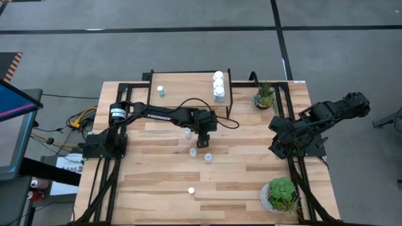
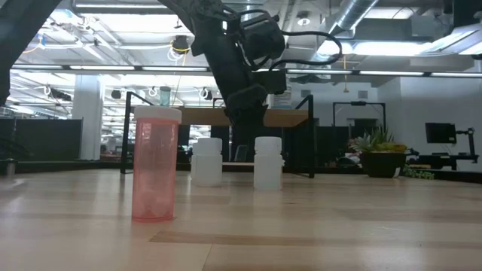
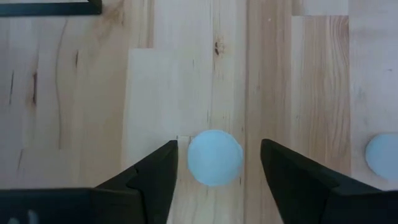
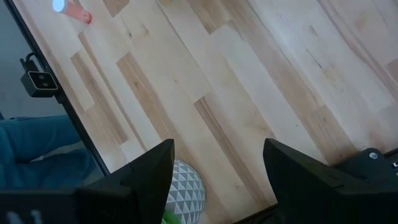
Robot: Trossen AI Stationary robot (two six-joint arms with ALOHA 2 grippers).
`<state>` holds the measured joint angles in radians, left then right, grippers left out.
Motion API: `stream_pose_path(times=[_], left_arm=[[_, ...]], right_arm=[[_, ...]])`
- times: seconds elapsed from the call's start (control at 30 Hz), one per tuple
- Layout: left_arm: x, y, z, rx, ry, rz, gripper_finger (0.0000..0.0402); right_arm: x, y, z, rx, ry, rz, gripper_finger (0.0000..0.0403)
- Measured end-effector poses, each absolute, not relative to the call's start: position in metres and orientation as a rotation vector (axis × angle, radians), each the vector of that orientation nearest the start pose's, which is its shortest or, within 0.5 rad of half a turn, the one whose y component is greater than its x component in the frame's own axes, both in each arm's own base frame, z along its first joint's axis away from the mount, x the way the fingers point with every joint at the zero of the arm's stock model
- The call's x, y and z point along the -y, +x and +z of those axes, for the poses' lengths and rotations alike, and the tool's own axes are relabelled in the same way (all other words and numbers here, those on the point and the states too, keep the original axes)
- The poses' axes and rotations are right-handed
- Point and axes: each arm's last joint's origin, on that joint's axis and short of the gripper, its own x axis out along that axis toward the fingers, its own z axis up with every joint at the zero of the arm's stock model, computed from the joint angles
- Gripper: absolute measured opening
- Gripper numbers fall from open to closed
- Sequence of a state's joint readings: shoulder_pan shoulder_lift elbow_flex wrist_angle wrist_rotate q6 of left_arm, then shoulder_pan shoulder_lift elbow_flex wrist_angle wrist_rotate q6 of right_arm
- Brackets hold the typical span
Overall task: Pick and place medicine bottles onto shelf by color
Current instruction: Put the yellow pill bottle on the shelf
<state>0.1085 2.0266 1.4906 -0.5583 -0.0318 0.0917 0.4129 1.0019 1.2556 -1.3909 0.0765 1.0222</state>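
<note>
My left gripper (image 1: 203,143) (image 3: 214,180) stands open at mid-table, pointing steeply down over a small bottle with a pale bluish-white cap (image 3: 214,157). One finger is on either side of the cap, with a gap to each. Another pale cap (image 3: 380,155) shows beside it. More small bottles (image 1: 187,132) (image 1: 193,152) (image 1: 208,157) stand around the gripper. A pink bottle with a white cap (image 1: 191,189) (image 2: 156,162) stands near the front edge. The shelf (image 1: 188,88) at the back carries one bottle (image 1: 161,91) and a row of white ones (image 1: 218,86). My right gripper (image 1: 279,147) (image 4: 217,180) waits open, high at the right.
A potted plant (image 1: 266,95) stands at the back right beside the shelf. A second plant (image 1: 281,193) in a patterned pot (image 4: 183,186) is at the front right, below my right gripper. Bare wood lies to the left and in the front middle.
</note>
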Motion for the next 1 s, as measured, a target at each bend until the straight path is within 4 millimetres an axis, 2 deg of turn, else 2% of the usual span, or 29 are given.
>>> stream_pose_path(times=[0.33, 0.5, 0.6, 0.8, 0.9, 1.0], left_arm=[[-0.046, 0.420, 0.181, -1.097, 0.045, 0.071, 0.0090], [-0.045, 0.419, 0.187, -1.109, -0.004, 0.073, 0.0076], [-0.044, 0.417, 0.207, -1.114, -0.028, 0.059, 0.0085], [-0.040, 0.407, 0.265, -1.130, -0.027, 0.045, 0.0091], [-0.039, 0.394, 0.302, -1.097, -0.003, 0.032, 0.0084], [-0.043, 0.379, 0.329, -1.078, 0.012, 0.036, 0.0083]], right_arm=[[-0.054, 0.130, 0.358, -1.131, 0.630, -0.284, 0.0270], [-0.054, 0.130, 0.358, -1.131, 0.630, -0.284, 0.0270], [-0.054, 0.129, 0.358, -1.131, 0.630, -0.284, 0.0270], [-0.054, 0.130, 0.358, -1.131, 0.630, -0.284, 0.0270], [-0.054, 0.129, 0.358, -1.131, 0.630, -0.284, 0.0270], [-0.054, 0.129, 0.358, -1.131, 0.630, -0.284, 0.0270]])
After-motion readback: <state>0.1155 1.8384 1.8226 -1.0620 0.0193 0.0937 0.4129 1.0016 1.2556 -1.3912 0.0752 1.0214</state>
